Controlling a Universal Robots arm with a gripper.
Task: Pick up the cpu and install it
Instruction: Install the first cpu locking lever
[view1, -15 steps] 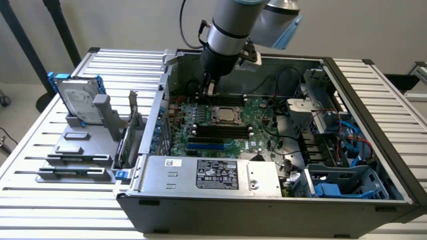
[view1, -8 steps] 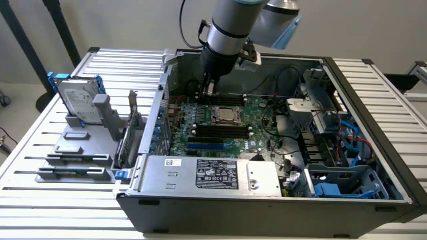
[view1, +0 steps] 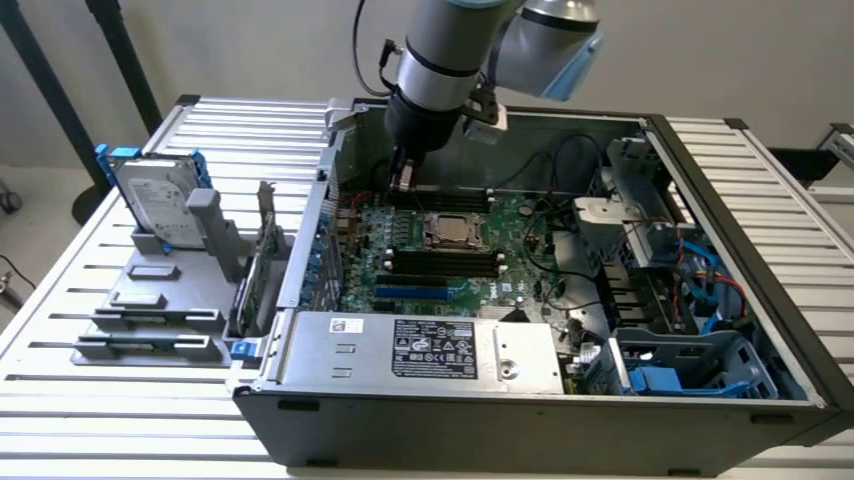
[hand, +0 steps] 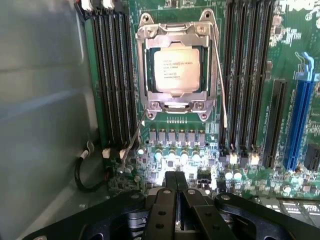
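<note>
The small, flat, silver-topped square cpu (hand: 176, 69) sits inside the steel socket frame (hand: 142, 45) on the green motherboard (hand: 250, 165), at the centre of the exterior frame. The black gripper (view1: 400, 182) hovers just upper-left of it, jaws closed and empty. Placement looks done. The thin wire lever (hand: 218, 75) seems unlatched.

Soft, even light fills the exterior view; the computer case (view1: 534, 425) holds mild shadows. In the wrist view, white glare blooms on the circuit board (hand: 180, 137) beside the dark gripper (hand: 175, 181).
</note>
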